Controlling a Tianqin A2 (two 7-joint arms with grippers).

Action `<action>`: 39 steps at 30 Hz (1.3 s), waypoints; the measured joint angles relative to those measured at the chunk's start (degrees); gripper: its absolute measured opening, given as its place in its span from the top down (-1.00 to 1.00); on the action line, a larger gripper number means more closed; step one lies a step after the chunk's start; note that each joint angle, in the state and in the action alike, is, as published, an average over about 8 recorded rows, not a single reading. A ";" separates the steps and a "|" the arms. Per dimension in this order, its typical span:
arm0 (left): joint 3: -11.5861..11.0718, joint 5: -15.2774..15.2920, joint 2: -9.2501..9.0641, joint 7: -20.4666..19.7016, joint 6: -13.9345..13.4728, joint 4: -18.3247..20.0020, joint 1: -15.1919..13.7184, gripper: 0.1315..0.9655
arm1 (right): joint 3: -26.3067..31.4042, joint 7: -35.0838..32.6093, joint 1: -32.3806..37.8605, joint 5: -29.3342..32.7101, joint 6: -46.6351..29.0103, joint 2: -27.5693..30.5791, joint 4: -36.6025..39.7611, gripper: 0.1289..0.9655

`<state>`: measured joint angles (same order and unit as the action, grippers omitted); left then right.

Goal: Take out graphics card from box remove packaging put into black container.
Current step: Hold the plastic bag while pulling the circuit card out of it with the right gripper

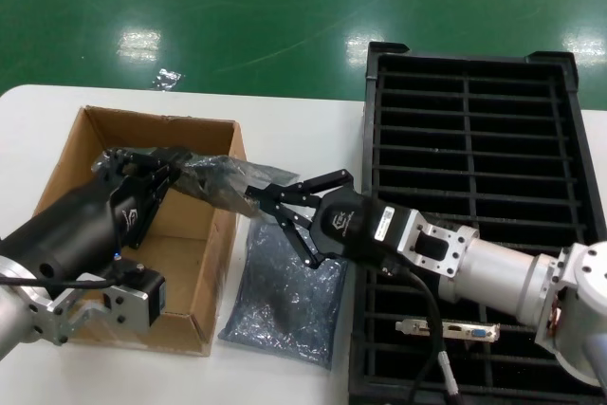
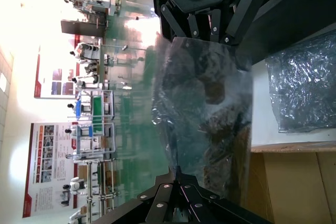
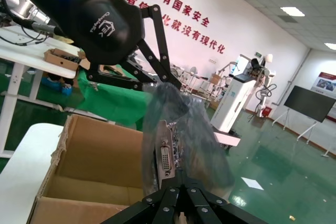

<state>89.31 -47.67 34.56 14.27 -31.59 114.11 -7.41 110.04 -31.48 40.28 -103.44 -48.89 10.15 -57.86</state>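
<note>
A graphics card in its silver-grey packaging (image 1: pixel 216 180) hangs in the air over the right wall of the cardboard box (image 1: pixel 90 154), held between both grippers. My left gripper (image 1: pixel 176 172) is shut on one end of the bag, seen close in the left wrist view (image 2: pixel 179 173). My right gripper (image 1: pixel 254 198) is shut on the other end, at the card's metal bracket with its white port (image 3: pixel 167 162). The bagged card takes up the middle of the left wrist view (image 2: pixel 207 114). The black container (image 1: pixel 567 154) lies to the right.
A second silver-grey bag (image 1: pixel 283 293) lies flat on the white table between the box and the container. A second card (image 1: pixel 448 330) sits in a near slot of the container. The box interior (image 3: pixel 89 167) looks empty.
</note>
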 joint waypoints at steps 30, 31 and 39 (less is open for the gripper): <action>0.00 0.00 0.00 0.00 0.00 0.00 0.00 0.98 | 0.30 3.26 -2.69 1.00 2.47 -1.11 -1.58 0.96; 0.00 0.00 0.00 0.00 0.00 0.00 0.00 0.98 | 0.25 3.02 -2.72 0.95 2.47 -1.19 -1.46 0.94; 0.00 0.00 0.00 0.00 0.00 0.00 0.00 0.98 | 0.04 1.91 -2.77 0.66 2.28 -1.74 -0.82 0.79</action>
<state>89.31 -47.67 34.56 14.27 -31.59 114.11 -7.41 110.08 -29.58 37.51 -102.78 -46.60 8.40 -58.67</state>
